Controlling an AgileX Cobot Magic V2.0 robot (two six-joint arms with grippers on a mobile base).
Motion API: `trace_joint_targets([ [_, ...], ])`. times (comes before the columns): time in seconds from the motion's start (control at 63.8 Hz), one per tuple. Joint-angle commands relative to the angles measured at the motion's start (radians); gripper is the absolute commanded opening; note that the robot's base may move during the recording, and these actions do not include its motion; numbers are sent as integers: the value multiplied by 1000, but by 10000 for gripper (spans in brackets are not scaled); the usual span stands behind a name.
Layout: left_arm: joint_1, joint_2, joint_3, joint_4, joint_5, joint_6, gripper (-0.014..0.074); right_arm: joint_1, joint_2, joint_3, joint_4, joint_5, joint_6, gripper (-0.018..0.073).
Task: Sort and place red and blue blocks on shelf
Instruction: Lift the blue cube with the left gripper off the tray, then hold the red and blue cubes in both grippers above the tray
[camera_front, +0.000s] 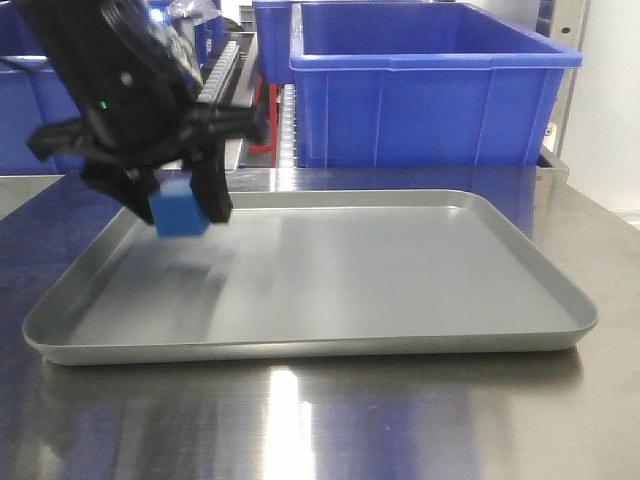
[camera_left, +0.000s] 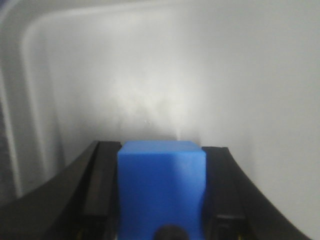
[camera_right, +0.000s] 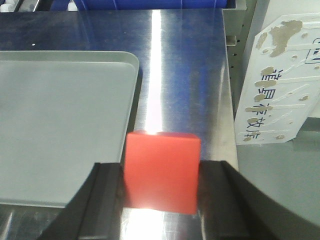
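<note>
Left end effector (camera_front: 180, 205): black, at the upper left of the front view, clenched on the blue block, one finger on each side of it.
Blue block (camera_front: 178, 217): one. It hangs over the left part of the tray, a little above the floor and not touching it, with a blurred shadow below. In the left wrist view it fills the lower middle between the two dark fingers (camera_left: 102, 190), and the rounded corner of the tray is at the upper left.
Tray (camera_front: 300, 345): one, shallow and grey, with rounded corners, lying on the surface. Inside its outline only the blue block is seen, held in the air.
Surface (camera_front: 320, 430): shiny steel, which carries the tray.
Blue crates (camera_front: 430, 100): one big crate stands behind the tray at the upper right. Parts of two more show at the upper left and upper middle. Only part of their inside can be seen from this angle.
White rollers (camera_front: 288, 125): two short rows, between the crates.
Right end effector (camera_right: 162, 197): seen only in the right wrist view, clenched on the red block.
Red block (camera_right: 162, 172): one, over the bare steel just right of the tray's right edge. It does not touch the steel.
White plate (camera_right: 280, 80): one, with printed characters, at the right edge of that view.
</note>
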Motion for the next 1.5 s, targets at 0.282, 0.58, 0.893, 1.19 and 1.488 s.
trace_joint_targets([
  [0.282,78,-190,-25,88,11,-10,125,-5,-1,-28,-10,-72,0,50],
  [0.58,157,-320,28,124,11,-10,125,-5,-1,-28,-10,-72,0,50],
  [0.893,252,-478,141,134,7,-10,125,-5,-1,-28,-10,-72,0,50],
  [1.19,323,-650,285,134,-33,-10,125,-5,-1,-28,-10,-72,0,50],
  [1.488,365,-838,452,134,-84,-10,125,-5,-1,-28,-10,-72,0,50],
])
